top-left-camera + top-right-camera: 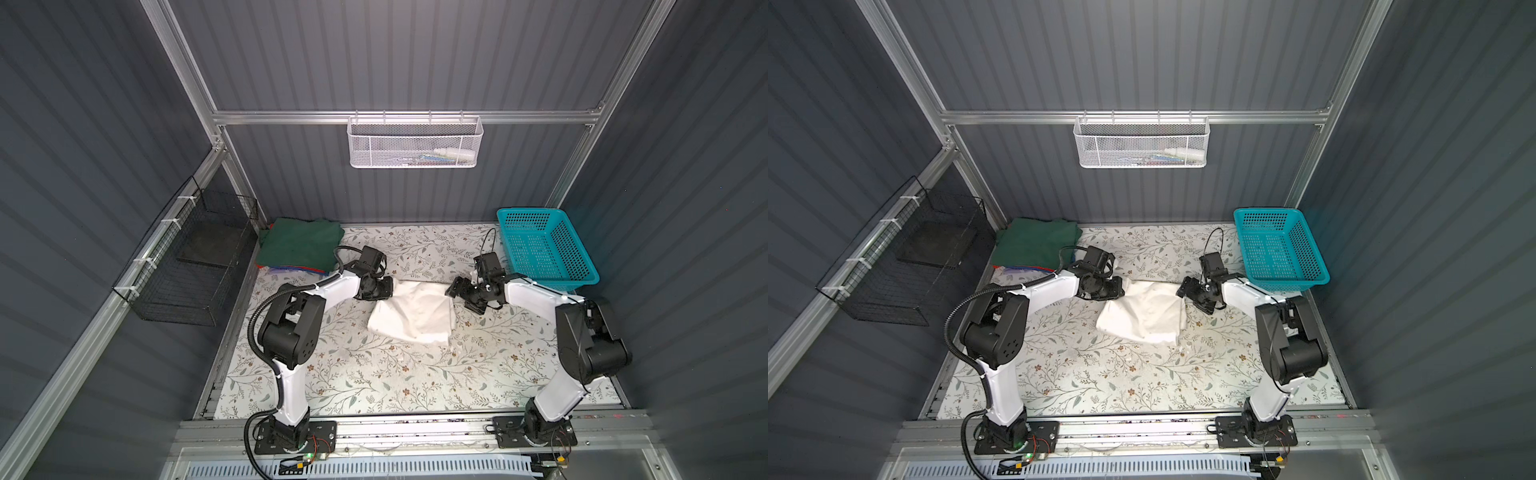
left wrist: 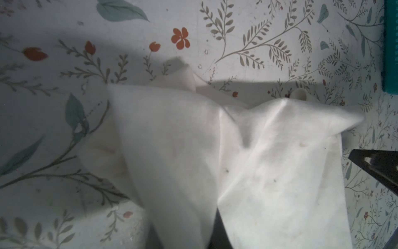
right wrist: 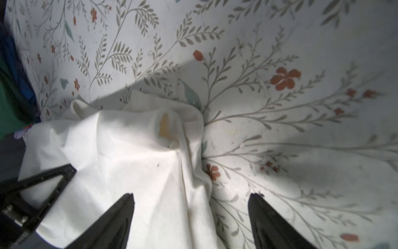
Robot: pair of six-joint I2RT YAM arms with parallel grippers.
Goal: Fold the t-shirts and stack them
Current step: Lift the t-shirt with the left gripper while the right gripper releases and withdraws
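Black wire basket (image 1: 183,266) hangs on the side wall, well out past the left gripper (image 1: 384,286). The folded stack is just behind that gripper's wrist: green tee (image 1: 301,245) on top, blue/red-edged tee (image 1: 299,270) peeking out underneath.

Left gripper: jaws together, clamped on the white tee (image 1: 411,316) at its far left corner; the left wrist view shows cloth drawn up into the jaws. The white tee lies crumpled between the two grippers and partly folded over itself, mostly on the base side of both.

Right gripper (image 3: 192,195): fingers (image 3: 120,215) apart, holding nothing, hovering over the tee's opposite edge with one finger above cloth and one above bare table.

Handling guess: thin, light, limp cotton. It will sag and bunch and won't hold a crease. Best pinched at corners or a hem through both layers, since a single layer may slip. The right gripper likely leaves the tee to the left one.

Teal basket (image 1: 544,245) is just behind and outboard of the right gripper, empty as far as visible.

Surface is a floral table cover (image 1: 374,374), flat and smooth-looking, so cloth should slide easily. The room has grey ribbed walls (image 1: 415,62), an aluminium frame, and a white mesh basket (image 1: 415,143) on the back rail, well beyond both grippers.
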